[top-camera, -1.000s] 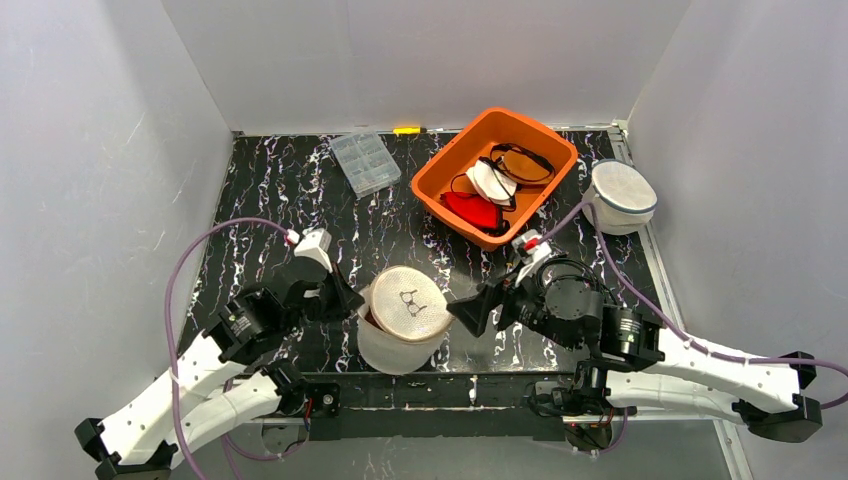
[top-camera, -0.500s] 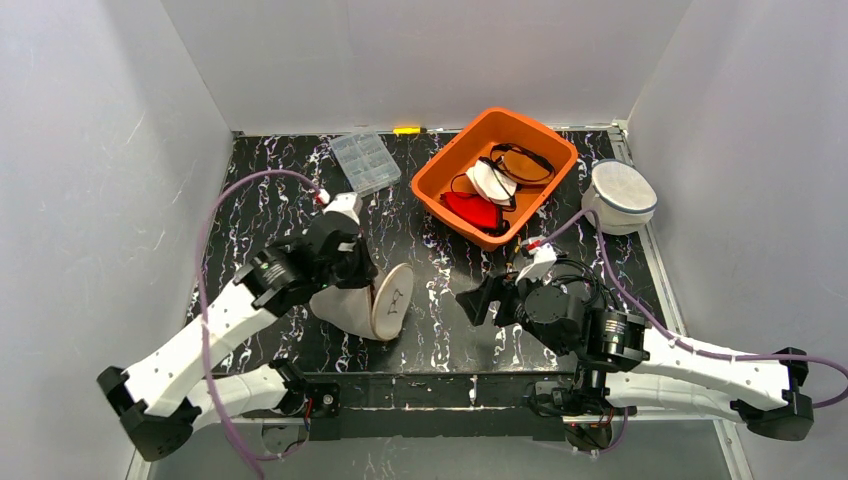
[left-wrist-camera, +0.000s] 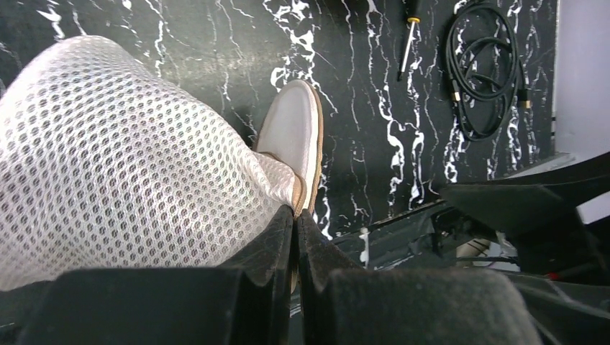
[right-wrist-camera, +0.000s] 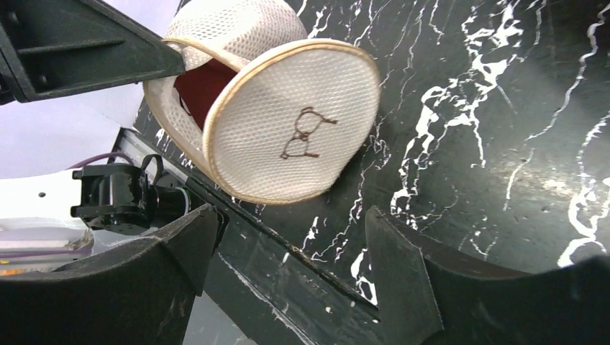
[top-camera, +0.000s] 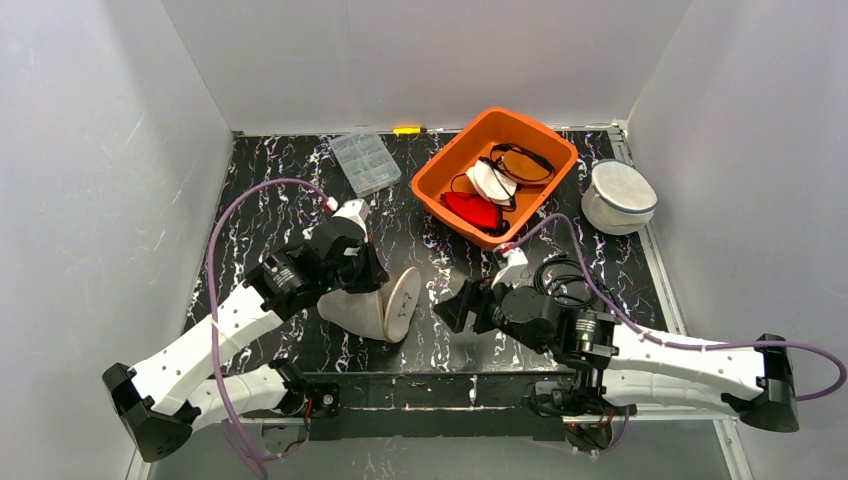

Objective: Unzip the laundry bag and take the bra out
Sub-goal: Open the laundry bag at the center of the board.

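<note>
Netting fills the left part of the left wrist camera's view. The laundry bag [left-wrist-camera: 122, 158] hangs tilted above the black table [left-wrist-camera: 216, 43]. The left tool [left-wrist-camera: 295, 215] is pressed together, pinching the bag's edge right beside its round lid [left-wrist-camera: 298, 136]. Past the bag, this camera also shows a screwdriver [left-wrist-camera: 408, 32] on the table and a coil of black cable [left-wrist-camera: 489, 68]. I cannot find the screwdriver from the top camera.

The right wrist camera sees the bag from the other side. It shows the flat face of the lid with a small brown drawing on it. It also shows a gap between lid and bag, with red cloth [right-wrist-camera: 201, 83] inside. No other camera shows that cloth.

From above, a clear plastic box [top-camera: 365, 162] sits near the back wall. To its right is an orange tray [top-camera: 445, 215] holding glasses, white pads and something red. A second white bag [top-camera: 620, 197] sits at the far right. The left tool and its wrist cover the top of the laundry bag from above.

The left arm reaches in from the near left corner with a bent elbow, and its tool tips down onto the bag. The right arm lies low along the near edge and reaches to the left. The right tool [top-camera: 462, 305] points at the lid with its fingers spread wide. It holds nothing and is near the bag but not touching it.
</note>
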### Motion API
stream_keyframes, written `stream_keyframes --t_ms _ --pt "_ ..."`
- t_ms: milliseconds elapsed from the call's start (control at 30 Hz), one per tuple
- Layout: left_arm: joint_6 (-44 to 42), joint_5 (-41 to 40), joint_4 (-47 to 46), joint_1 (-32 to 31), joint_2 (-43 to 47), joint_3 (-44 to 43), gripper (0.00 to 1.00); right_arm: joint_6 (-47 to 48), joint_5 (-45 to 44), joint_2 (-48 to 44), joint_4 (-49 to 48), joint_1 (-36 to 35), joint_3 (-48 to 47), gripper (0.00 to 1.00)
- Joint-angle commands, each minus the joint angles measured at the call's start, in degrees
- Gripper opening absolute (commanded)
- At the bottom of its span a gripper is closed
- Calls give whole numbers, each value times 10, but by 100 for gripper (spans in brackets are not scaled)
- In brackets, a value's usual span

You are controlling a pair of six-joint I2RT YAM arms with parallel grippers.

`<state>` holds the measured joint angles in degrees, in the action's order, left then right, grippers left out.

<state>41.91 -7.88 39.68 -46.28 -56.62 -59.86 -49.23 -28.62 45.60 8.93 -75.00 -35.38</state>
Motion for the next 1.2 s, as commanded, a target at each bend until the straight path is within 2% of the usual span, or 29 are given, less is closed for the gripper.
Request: stream_keyframes --t_ms 0,400,500,767,833,900,1100,1167 --pt "32 33 -47 -3 10 27 0 -40 23 39 -79 2 -6 81" --pt "66 44 -86 -3 21 57 0 -72 9 171 -112 2 -76 80" --pt "66 42 -86 -3 26 61 0 -73 -8 192 -94 1 -89 79" --pt "60 29 -73 -4 40 59 0 -97 -51 176 -29 2 -57 73" --pt "62 29 -73 -3 42 59 0 -100 -58 173 -29 4 -43 66" --pt "64 30 -73 -3 43 58 0 -97 -57 173 -30 10 -35 52" --pt "67 29 -65 -3 56 55 0 -70 -40 175 -54 33 -23 18" --pt "67 25 -56 -4 62 52 0 -48 -43 169 -55 34 -30 2"
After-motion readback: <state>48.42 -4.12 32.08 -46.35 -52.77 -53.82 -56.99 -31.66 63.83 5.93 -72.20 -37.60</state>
